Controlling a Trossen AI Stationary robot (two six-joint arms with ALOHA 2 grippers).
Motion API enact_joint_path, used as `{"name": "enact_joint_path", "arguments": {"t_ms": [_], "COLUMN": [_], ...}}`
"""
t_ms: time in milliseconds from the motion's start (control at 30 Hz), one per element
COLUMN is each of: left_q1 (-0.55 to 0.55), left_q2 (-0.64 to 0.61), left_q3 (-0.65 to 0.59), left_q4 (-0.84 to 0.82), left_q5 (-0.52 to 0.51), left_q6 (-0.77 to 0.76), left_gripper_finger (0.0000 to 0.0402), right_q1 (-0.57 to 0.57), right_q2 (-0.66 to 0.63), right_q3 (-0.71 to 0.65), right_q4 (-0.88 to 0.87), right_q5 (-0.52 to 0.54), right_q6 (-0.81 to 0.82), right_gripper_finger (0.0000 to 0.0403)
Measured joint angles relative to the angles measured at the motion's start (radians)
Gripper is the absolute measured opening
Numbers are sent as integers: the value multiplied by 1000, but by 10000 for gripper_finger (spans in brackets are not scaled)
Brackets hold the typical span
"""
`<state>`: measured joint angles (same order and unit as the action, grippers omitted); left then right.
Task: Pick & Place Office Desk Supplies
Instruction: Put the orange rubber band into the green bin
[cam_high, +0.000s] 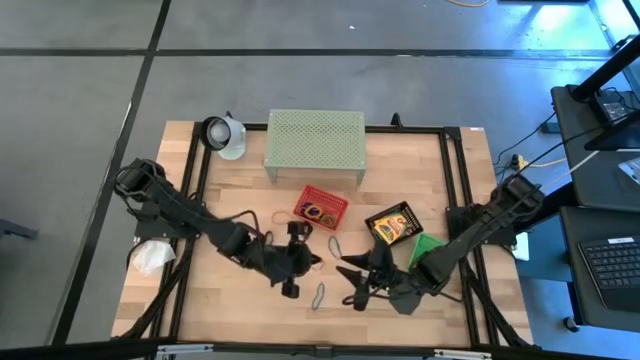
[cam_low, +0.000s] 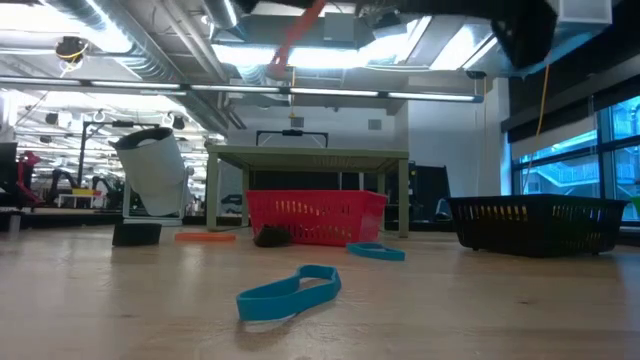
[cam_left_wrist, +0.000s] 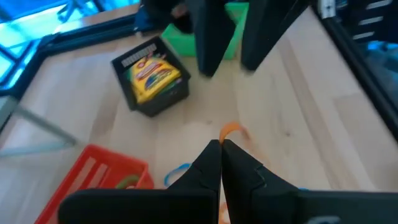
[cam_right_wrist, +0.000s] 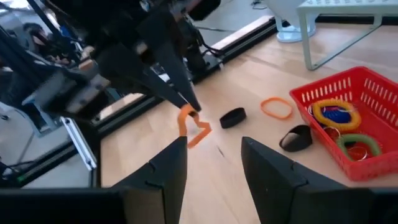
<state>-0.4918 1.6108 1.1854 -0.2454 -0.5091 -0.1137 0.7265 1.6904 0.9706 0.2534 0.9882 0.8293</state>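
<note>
Above the wooden table (cam_high: 230, 190), left fingers (cam_right_wrist: 186, 102) pinch an orange loop (cam_right_wrist: 189, 127) before the right fingers (cam_right_wrist: 264, 165), spread apart.

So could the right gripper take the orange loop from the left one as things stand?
Probably yes: the right gripper is open, facing the orange loop that hangs from the shut left gripper, with nothing between them.

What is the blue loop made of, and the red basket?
The blue loop looks like rubber or silicone: a thin, matte band lying floppy and bent on the wooden table. The red basket seems to be plastic or coated wire mesh: slotted, see-through walls. I can't be sure of either.
</note>
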Motion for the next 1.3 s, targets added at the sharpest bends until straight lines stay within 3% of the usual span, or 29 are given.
{"name": "enact_joint_path", "arguments": {"t_ms": [467,867,1033,1300], "left_q1": [114,139,143,149], "left_q2": [0,0,1,0], "left_q3": [-1,-2,-2,-1], "left_q4": [56,95,131,130], "left_q5": [201,250,305,316], "left_q6": [85,112,120,128], "left_gripper_finger": [1,1,1,1], "right_q1": [-68,-101,-104,-107], "right_q2": [38,50,50,50], "right_q3": [0,0,0,-1], "right_q4": [153,163,166,168], "right_q5": [-110,-143,-161,-188], "right_q6": [-82,-75,-78,-109], "right_gripper_finger": [152,148,111,8]}}
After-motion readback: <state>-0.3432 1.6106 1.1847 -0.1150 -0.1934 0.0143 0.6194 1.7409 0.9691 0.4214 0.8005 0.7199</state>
